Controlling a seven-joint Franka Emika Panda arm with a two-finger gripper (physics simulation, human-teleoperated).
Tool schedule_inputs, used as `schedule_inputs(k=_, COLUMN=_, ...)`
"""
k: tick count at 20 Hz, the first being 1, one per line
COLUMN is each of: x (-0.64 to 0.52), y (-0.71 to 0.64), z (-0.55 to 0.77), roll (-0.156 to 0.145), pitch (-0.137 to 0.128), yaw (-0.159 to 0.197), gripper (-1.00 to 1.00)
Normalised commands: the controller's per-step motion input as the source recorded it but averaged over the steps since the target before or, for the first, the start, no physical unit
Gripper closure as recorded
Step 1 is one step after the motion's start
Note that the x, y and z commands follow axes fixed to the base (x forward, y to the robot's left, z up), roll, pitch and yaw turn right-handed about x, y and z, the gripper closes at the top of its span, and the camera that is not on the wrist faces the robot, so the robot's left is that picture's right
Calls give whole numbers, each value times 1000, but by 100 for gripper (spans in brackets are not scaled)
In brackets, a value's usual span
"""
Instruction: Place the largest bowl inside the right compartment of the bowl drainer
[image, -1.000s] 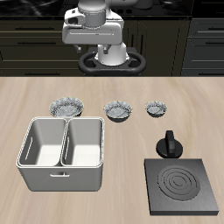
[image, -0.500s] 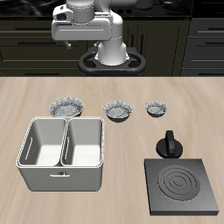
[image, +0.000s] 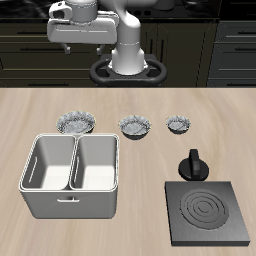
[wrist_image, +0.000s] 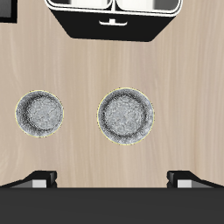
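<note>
The largest bowl (image: 76, 123), speckled silver-grey with a scalloped rim, sits on the table just behind the grey bowl drainer (image: 70, 200). It also shows in the wrist view (wrist_image: 125, 115), directly under the hand. The right compartment (image: 97, 164) is the well nearer the table's middle and holds nothing. My gripper (image: 80, 46) hangs high above the largest bowl. It is open and empty, and its fingertips (wrist_image: 39, 178) stand wide apart in the wrist view. The drainer's dark wall (wrist_image: 114, 24) lies beyond the bowl.
Two smaller speckled bowls stand in the same row, a medium one (image: 135, 126) (wrist_image: 40, 113) and a small one (image: 179, 123). A black stove plate (image: 208, 212) lies near the front edge, with a small black knob (image: 193, 165) behind it.
The arm has swung sideways, from between the medium and largest bowls to above the largest bowl. The gripper stays open. No object has moved.
</note>
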Motion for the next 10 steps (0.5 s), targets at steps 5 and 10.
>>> schedule_inputs(k=5, x=108, y=104, z=-196, roll=30, pitch=23, yaw=-2, gripper=-100)
schedule_inputs(k=10, x=66, y=46, z=-251, roll=5, pitch=23, yaw=13, gripper=-100)
